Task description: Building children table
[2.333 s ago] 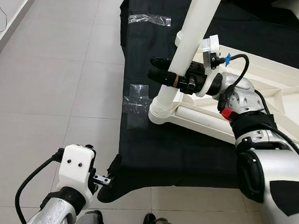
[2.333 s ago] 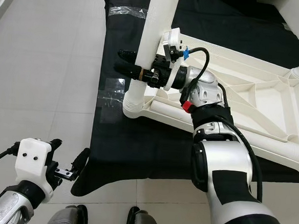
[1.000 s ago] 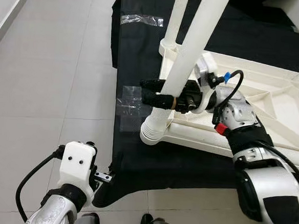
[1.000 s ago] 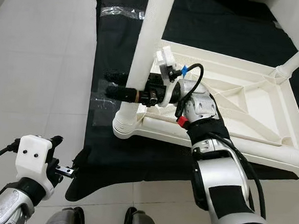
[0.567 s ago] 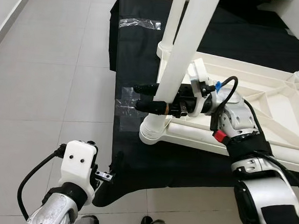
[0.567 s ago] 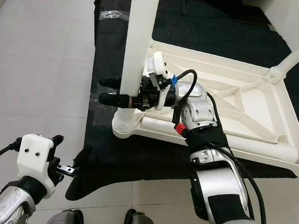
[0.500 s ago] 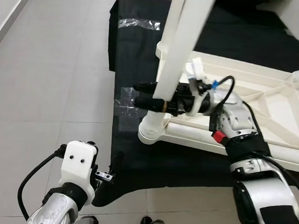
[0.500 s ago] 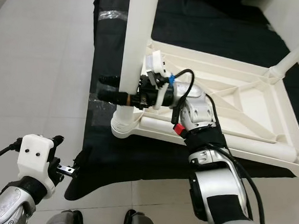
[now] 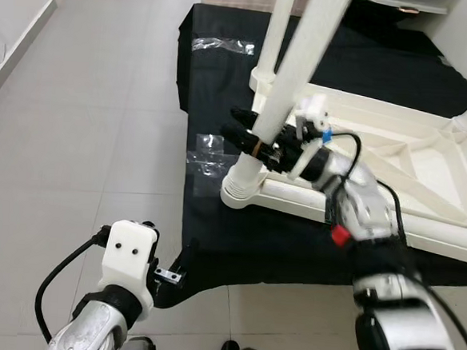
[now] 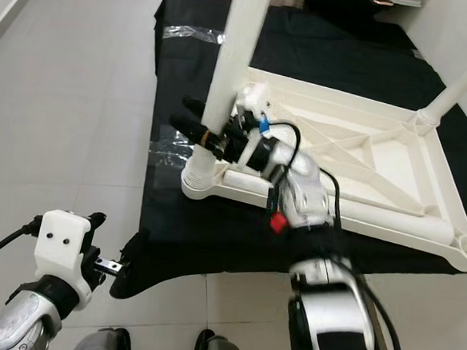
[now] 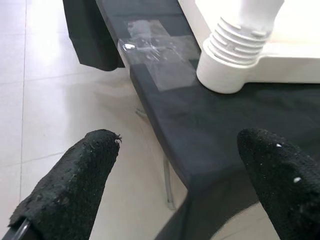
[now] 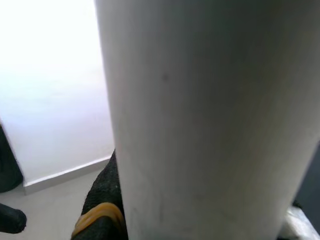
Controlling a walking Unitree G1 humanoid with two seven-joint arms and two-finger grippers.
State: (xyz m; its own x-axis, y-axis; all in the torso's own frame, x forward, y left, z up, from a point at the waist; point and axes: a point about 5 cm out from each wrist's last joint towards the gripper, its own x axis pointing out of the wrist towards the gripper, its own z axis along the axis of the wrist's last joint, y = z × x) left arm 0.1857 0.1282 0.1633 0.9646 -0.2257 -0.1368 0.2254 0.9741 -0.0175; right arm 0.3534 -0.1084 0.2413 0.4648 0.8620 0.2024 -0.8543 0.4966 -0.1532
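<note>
Right gripper (image 9: 252,136) extended, jaws clamped; left gripper (image 11: 175,180) low, jaws apart

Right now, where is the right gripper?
The right gripper is clamped around the white table leg just above its ribbed socket, at the upturned tabletop's near-left corner.

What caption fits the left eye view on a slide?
Right gripper clasps a white table leg seated in the upturned tabletop corner.

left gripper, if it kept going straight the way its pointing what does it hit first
Most likely the black cloth over the low platform: in the left wrist view, the open left gripper aims at the cloth's near edge, short of the white table leg's ribbed base. Depth is unclear, so it might pass just under the edge.
</note>
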